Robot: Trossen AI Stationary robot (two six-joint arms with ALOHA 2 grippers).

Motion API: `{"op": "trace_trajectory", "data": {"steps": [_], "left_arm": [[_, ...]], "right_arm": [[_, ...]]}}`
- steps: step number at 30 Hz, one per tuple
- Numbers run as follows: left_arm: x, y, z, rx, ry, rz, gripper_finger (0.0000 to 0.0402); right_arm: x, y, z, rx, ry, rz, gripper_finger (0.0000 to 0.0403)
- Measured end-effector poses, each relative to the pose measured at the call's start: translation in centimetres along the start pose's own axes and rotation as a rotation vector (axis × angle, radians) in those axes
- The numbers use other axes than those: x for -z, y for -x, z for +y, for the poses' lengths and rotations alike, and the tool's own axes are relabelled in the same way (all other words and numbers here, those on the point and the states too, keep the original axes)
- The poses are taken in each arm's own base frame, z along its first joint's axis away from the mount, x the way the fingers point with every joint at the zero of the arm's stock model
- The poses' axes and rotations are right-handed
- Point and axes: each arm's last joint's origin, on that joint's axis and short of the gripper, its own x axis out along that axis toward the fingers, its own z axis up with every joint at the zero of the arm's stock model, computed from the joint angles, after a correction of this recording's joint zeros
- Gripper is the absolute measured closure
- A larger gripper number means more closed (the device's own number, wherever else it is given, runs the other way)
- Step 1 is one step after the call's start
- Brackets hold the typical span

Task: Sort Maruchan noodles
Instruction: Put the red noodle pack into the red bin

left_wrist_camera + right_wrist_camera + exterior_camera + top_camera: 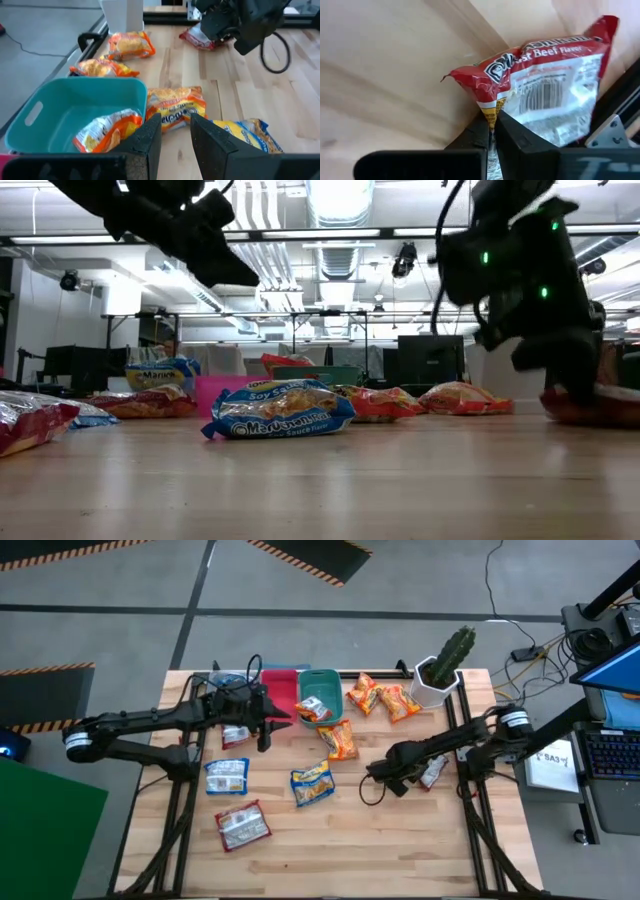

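Right gripper (492, 131): jaws clamped on red packet (545, 85) at the table's (400, 840) right edge. Left gripper (175, 132): jaws apart, empty, beside teal bin (75, 107) holding one orange packet (107, 131).

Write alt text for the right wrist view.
The right gripper is shut on the corner of a red beef-flavour noodle packet, barcode side showing, over the wooden table.

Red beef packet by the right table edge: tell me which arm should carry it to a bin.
Right. The right gripper is already shut on the red beef packet, while the left gripper hangs empty beside the teal bin.
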Motion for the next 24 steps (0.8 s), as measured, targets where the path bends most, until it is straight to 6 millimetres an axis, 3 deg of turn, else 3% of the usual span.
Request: {"op": "trace_trajectory", "data": {"steps": [5, 10, 17, 24], "left_arm": [[-0.6, 0.6, 0.0, -0.008, -0.011, -0.051, 0.0315], [-1.6, 2.8, -0.3, -0.023, -0.058, -0.133, 0.0315], [-3.0, 6.7, -0.8, -0.054, -0.102, -0.306, 0.0315], [-2.9, 9.4, -1.4, -0.07, -0.127, -0.381, 0.0315]], "right_arm": [[1.0, 3.0, -1.3, -0.107, -0.037, -0.13, 0.0394], [2.0, 6.6, -3.7, -0.262, -0.134, -0.306, 0.0394], [2.3, 10.9, -5.9, -0.536, -0.228, -0.783, 0.0394], [1.4, 14.6, -5.6, -0.712, -0.132, -1.22, 0.0394]]}}
